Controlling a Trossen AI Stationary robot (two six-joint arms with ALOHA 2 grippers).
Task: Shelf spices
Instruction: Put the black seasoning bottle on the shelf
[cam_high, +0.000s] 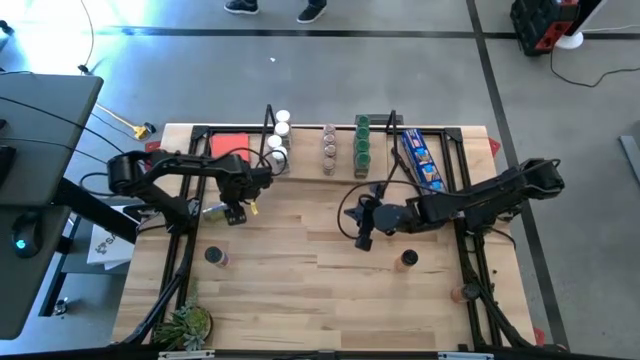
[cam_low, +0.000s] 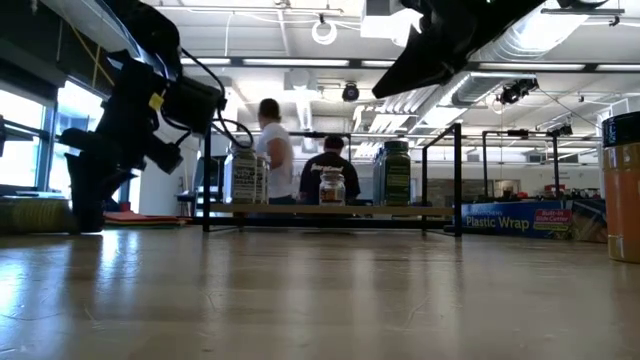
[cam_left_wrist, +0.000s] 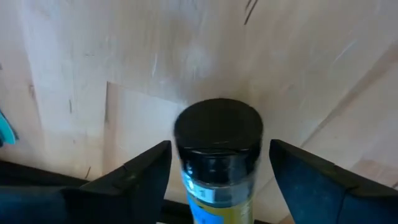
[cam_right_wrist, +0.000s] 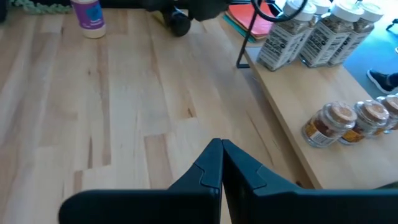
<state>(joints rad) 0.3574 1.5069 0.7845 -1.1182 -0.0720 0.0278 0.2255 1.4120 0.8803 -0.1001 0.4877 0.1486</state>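
High cam looks straight down on the whole table (cam_high: 330, 280). Low cam sits at tabletop level, facing across to the shelf (cam_low: 330, 210) and the room behind. Each wrist cam peers forward past its own fingers, close to the wood. The right wrist and high views both catch the shelf.
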